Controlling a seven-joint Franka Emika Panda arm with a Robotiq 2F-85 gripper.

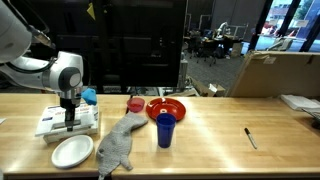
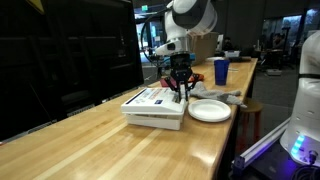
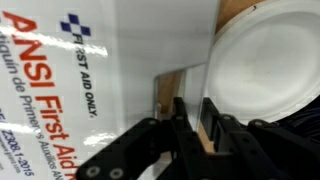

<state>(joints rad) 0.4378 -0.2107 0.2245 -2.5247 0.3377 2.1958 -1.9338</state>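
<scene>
Gripper [image 1: 70,119]: left of frame, low over the kit's plate-side edge; jaws narrow, nearly together, gripping that edge.
First aid kit [image 1: 52,126]: flat on the table, so its edge is reachable.
White plate [image 1: 72,151]: lower left, just beside the kit.

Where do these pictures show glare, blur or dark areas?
In the wrist view, the black claw is dark and soft, very near the lens; the round white plate is almost washed out; the red print on the white first aid box is readable. In an exterior view, the light wooden table carries a bright sheen, and the room behind is dim.
</scene>
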